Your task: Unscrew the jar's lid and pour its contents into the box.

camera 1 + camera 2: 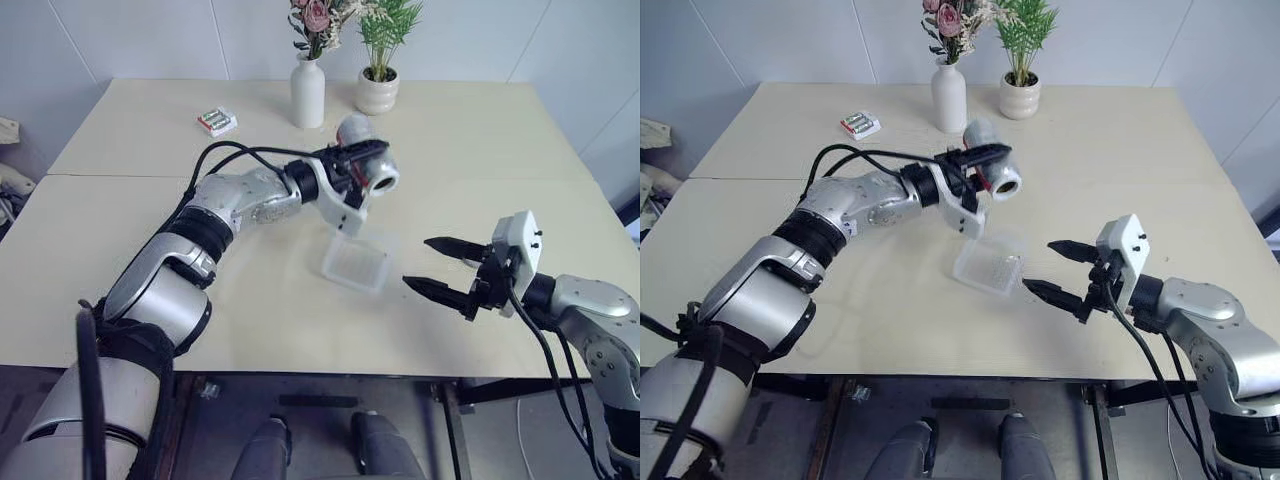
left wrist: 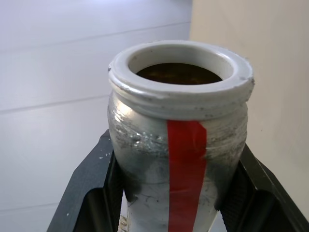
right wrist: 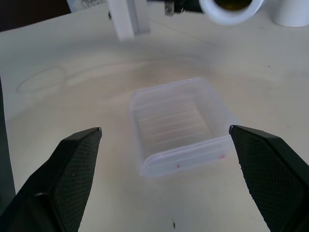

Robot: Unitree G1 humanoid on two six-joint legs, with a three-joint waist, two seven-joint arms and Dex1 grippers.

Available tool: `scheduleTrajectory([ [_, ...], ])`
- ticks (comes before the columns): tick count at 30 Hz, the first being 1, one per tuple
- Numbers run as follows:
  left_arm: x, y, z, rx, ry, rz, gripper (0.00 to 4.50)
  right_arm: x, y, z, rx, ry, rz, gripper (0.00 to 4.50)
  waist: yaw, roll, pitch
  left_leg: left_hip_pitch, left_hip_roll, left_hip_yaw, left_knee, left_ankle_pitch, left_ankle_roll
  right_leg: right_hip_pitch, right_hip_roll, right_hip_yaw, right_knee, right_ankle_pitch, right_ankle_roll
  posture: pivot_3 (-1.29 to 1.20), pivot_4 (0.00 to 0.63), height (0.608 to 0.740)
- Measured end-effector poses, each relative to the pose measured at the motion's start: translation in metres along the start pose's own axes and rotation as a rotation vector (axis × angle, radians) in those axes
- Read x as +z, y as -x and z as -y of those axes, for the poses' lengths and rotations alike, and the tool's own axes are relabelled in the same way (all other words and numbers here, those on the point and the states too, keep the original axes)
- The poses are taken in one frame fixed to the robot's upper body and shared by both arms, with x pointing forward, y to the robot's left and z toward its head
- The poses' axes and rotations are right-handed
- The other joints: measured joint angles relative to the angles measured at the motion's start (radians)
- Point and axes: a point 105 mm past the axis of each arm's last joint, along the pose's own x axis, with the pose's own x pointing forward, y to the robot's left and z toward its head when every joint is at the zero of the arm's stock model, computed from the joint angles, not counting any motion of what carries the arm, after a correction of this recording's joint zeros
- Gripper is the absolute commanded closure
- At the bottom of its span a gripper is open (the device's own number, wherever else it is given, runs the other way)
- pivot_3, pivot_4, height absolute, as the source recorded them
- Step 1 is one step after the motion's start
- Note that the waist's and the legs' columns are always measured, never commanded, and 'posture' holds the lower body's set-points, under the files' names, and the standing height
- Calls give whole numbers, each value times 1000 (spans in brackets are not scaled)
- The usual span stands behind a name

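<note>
My left gripper (image 1: 358,160) is shut on the jar (image 1: 372,168), a small silver-grey jar with a red stripe down its side (image 2: 186,174). The jar lies tipped on its side in the air, above and just behind the box (image 1: 358,263). Its open white mouth (image 3: 231,7) faces right and toward me, with the brown contents (image 2: 178,73) still inside. The lid is out of view. The clear shallow box rests on the table and looks empty (image 3: 176,121). My right gripper (image 1: 416,262) hangs open just right of the box, nothing between its fingers (image 3: 72,169).
A white vase of flowers (image 1: 308,92) and a small potted plant (image 1: 378,90) stand at the back of the table. A small pack of batteries (image 1: 217,121) lies at the back left. The table's front edge (image 1: 330,372) runs below the box.
</note>
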Motion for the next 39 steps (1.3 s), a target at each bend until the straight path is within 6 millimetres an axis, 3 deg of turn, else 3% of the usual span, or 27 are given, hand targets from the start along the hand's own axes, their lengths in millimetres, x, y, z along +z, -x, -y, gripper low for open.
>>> scheduleTrajectory([
  [6, -6, 3, 14, -10, -236, 27, 2382, 7, -2, -3, -35, -28, 42, 33, 4, -1, 1, 0, -2, 0, 0, 1, 1, 0, -2, 0, 0, 1, 2, 0, 150, 740],
  [12, 17, -1, 30, -43, -395, 193, 2382, 9, -6, -3, -47, -62, 67, 33, 9, -3, 2, -1, -3, 1, 0, 1, 2, 0, -2, 1, 0, 1, 3, 0, 150, 740],
  [18, 18, -4, 32, -92, -497, 254, 2382, 16, -15, -3, -31, -66, 102, 33, 10, -3, 2, -1, -3, 1, 0, 1, 2, 0, -2, 1, 0, 1, 3, 0, 150, 740],
  [24, 10, -10, 13, -69, -562, 248, 2382, 14, -26, -4, -2, -87, 105, 33, 13, -3, 2, -1, -4, 2, 0, 1, 2, 0, -3, 1, 0, 1, 3, 0, 150, 740],
  [29, 19, -20, 4, -32, -452, 231, 2382, 18, -30, 0, 8, -72, 116, 33, 23, -3, 2, -1, -4, 2, 0, 1, 2, -1, -3, 1, 1, 1, 3, 0, 150, 740],
  [33, 10, -10, 11, -66, -349, 183, 2382, 16, -31, 0, 17, -79, 112, 33, 21, -3, 2, 0, -3, 5, 0, 1, 2, -2, -3, 4, 2, 1, 4, 0, 150, 740],
  [35, 1, -1, 13, -80, -209, 120, 2382, 15, -31, -1, 23, -81, 110, 33, 21, -3, 2, 0, -3, 6, 0, 1, 2, -2, -3, 4, 2, 1, 3, 0, 150, 740],
  [39, -19, 18, 11, -69, 260, -38, 2382, 13, -30, -2, 27, -89, 104, 33, 25, -3, 2, 0, -3, 7, 1, 1, 3, -2, -3, 4, 3, 1, 3, 0, 150, 740],
])
